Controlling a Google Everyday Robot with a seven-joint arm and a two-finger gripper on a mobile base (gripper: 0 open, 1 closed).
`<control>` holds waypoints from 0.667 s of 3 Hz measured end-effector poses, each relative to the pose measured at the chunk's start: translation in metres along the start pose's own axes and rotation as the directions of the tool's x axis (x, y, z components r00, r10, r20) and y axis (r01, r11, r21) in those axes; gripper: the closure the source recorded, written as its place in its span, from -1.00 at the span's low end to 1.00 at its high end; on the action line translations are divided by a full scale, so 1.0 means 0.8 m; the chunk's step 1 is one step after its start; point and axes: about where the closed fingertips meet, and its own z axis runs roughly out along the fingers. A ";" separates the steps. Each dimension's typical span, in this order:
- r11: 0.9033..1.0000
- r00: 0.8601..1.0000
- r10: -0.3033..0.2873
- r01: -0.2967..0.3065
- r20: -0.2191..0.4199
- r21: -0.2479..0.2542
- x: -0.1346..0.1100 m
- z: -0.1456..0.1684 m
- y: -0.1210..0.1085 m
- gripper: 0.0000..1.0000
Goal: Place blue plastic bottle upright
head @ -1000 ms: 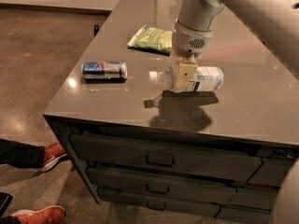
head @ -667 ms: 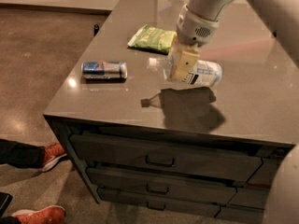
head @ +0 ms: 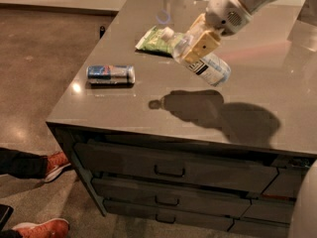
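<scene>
My claw (head: 198, 45) grips the blue plastic bottle (head: 214, 70) around its middle. It hangs tilted above the table (head: 124, 105), cap pointing left.

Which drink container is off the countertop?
The blue plastic bottle, held tilted in the gripper above the countertop; the blue-and-silver can lies on its side on the surface.

The gripper (head: 201, 43) hangs above the tabletop (head: 267, 78), clamped around the tilted blue plastic bottle (head: 214, 69). Beneath it and toward the near edge the surface lies bare. A green bag (head: 151, 38) sits just beyond the bottle's cap end. A drink can (head: 111, 75) lies well apart, leftward.
</scene>
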 end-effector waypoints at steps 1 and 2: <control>0.997 0.985 0.054 -0.063 0.162 0.051 -0.003 -0.024 -0.009 1.00; 0.985 0.943 0.089 -0.132 0.320 0.114 0.001 -0.045 -0.020 1.00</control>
